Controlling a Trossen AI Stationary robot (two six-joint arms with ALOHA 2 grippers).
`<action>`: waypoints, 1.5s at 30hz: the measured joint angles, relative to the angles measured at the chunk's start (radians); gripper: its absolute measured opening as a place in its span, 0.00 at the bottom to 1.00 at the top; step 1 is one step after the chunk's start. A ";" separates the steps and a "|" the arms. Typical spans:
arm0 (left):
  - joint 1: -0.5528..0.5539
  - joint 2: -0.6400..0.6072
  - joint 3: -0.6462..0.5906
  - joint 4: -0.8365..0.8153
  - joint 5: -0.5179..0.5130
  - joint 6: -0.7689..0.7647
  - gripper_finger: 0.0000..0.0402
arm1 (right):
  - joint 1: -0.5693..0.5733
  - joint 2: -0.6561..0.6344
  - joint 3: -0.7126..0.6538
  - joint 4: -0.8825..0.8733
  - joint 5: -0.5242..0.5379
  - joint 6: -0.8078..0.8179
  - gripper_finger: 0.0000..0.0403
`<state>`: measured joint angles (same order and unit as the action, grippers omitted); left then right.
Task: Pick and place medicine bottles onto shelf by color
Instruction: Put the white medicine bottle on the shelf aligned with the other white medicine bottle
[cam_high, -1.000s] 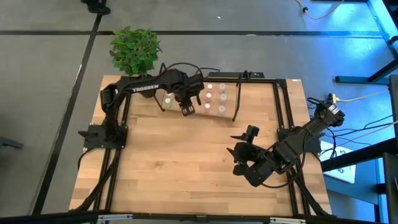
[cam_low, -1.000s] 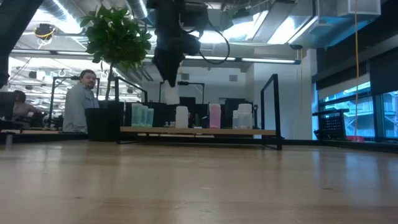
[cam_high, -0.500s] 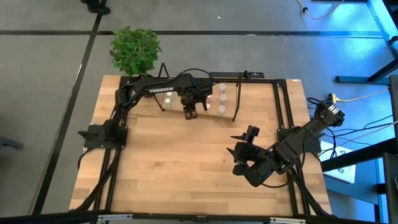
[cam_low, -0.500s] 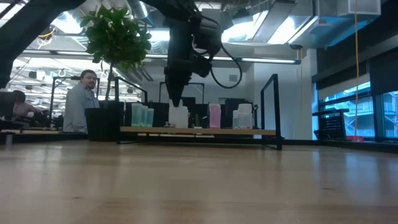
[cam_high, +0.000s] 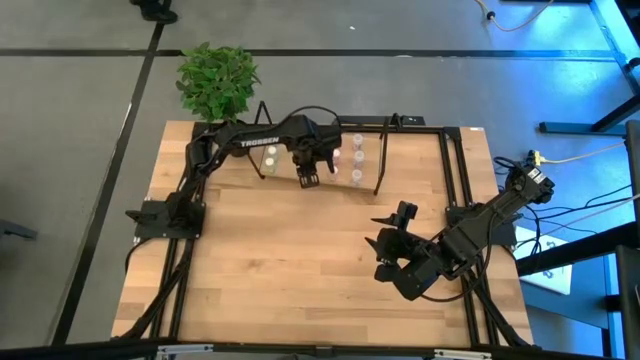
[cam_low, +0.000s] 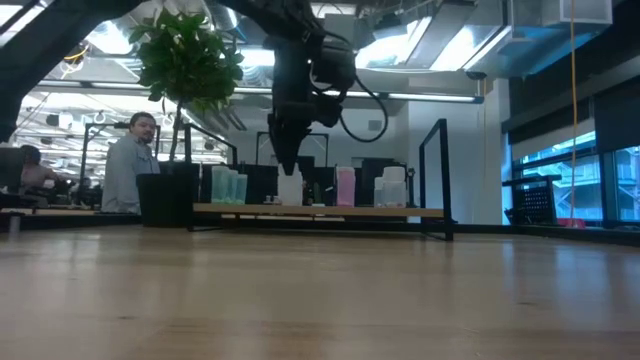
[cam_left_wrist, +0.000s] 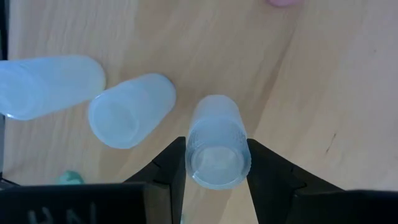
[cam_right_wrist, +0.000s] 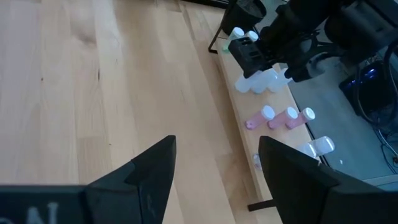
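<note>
I see the plant (cam_high: 217, 80) off the tabletop's (cam_high: 280, 270) far left corner. My left gripper (cam_left_wrist: 216, 163) hangs over the shelf (cam_high: 395, 130) along the tabletop's far edge, its fingers clamped on a white bottle (cam_left_wrist: 216, 144) standing upright on the shelf board. Two more white bottles (cam_left_wrist: 132, 111) stand just beside it, toward the shelf's left end. Further right on the shelf stand three pink bottles (cam_right_wrist: 278, 117), then clear ones (cam_right_wrist: 317, 147) by the right end. My right gripper (cam_high: 388, 247) waits near the tabletop's right edge, fingers spread, holding nothing.
</note>
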<state>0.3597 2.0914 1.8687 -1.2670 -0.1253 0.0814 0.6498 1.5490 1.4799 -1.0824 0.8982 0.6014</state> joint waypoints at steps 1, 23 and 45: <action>0.002 0.000 0.000 0.000 0.007 0.000 0.30 | 0.000 0.000 0.000 0.000 0.000 0.000 0.58; 0.009 0.009 -0.001 0.000 0.038 -0.010 0.30 | -0.011 0.000 0.000 -0.017 0.054 0.024 0.58; 0.009 0.008 -0.001 0.001 0.038 -0.019 0.30 | -0.012 0.000 0.000 0.002 -0.161 -0.005 0.58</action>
<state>0.3687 2.0999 1.8675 -1.2663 -0.0874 0.0620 0.6376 1.5490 1.4799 -1.0805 0.7369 0.5964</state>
